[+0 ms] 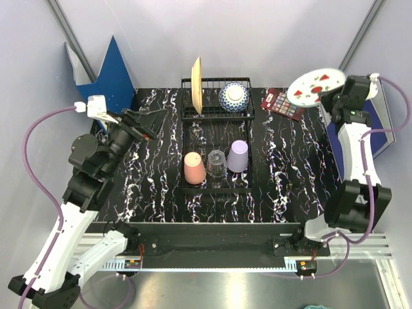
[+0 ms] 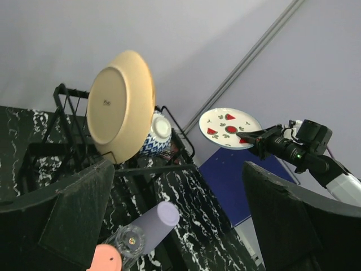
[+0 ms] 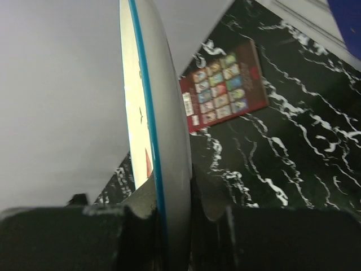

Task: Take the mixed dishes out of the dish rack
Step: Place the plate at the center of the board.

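Note:
The black wire dish rack (image 1: 217, 190) stands mid-table. Its raised back part holds a cream plate (image 1: 196, 84) on edge and a blue-and-white bowl (image 1: 234, 96). On its flat front part, upside down, are a salmon-pink cup (image 1: 194, 168), a clear glass (image 1: 216, 163) and a lavender cup (image 1: 238, 155). My right gripper (image 1: 338, 93) is shut on the rim of a white plate (image 1: 314, 85) with red marks, held in the air at the far right, above the table. That plate's edge (image 3: 163, 141) fills the right wrist view. My left gripper (image 1: 154, 122) hangs open left of the rack, empty.
A dark red palette of coloured squares (image 1: 283, 103) lies under the lifted plate, right of the rack. Blue binders stand at the far left (image 1: 112, 71) and along the right wall (image 1: 380, 129). White walls close in the table on three sides.

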{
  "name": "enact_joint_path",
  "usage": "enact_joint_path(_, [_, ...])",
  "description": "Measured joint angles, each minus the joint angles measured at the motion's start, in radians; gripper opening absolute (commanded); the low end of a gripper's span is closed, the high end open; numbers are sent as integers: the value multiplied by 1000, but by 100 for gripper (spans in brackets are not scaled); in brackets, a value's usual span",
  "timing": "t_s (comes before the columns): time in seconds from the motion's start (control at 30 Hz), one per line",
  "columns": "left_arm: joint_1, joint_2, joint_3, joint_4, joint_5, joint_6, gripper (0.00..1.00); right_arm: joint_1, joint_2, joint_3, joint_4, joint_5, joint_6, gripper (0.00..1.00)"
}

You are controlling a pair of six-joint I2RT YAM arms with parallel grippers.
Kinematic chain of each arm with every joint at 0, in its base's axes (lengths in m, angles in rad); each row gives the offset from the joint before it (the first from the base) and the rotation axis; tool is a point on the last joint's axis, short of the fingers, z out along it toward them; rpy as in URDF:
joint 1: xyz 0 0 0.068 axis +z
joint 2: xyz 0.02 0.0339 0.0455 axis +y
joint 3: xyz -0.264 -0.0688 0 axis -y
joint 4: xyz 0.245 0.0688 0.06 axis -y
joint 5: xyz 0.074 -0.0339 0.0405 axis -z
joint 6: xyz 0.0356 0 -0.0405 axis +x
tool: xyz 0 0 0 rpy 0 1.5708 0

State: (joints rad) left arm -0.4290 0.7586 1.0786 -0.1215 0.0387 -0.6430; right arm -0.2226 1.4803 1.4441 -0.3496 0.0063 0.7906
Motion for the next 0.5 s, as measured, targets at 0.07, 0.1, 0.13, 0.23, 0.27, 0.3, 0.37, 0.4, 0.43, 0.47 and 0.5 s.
enact_joint_path(0.07, [0,-5,-24,-1,-10,5,99,-21,35,-47,24,-17,10,0])
enact_joint_path(0.1, [0,-5,-34,-3,-11,5,99,-29,54,-58,31,-27,14,0])
enact_joint_path(0.13, [0,-6,-45,-2,-13,6,99,-37,79,-68,47,-45,20,0])
enact_joint_path(0.23, [0,1,-77,0,-13,5,99,-44,156,-105,145,-119,50,0])
enact_joint_path(0.27, [0,5,-86,2,-13,5,99,-44,181,-120,182,-150,64,0])
enact_joint_path(0.3, [0,11,-93,4,-13,4,99,-43,207,-134,220,-182,80,0])
enact_joint_path(0.37, [0,27,-108,10,-11,3,99,-40,258,-167,298,-237,113,0])
enact_joint_path(0.4, [0,37,-114,11,-10,2,99,-40,282,-184,332,-258,126,0])
enact_joint_path(0.43, [0,47,-120,11,-8,0,99,-39,300,-197,358,-271,135,0])
enact_joint_path(0.47, [0,56,-125,11,-5,-1,99,-38,321,-211,382,-286,139,0])
enact_joint_path(0.5, [0,64,-128,10,-4,-2,99,-37,340,-223,403,-302,148,0])
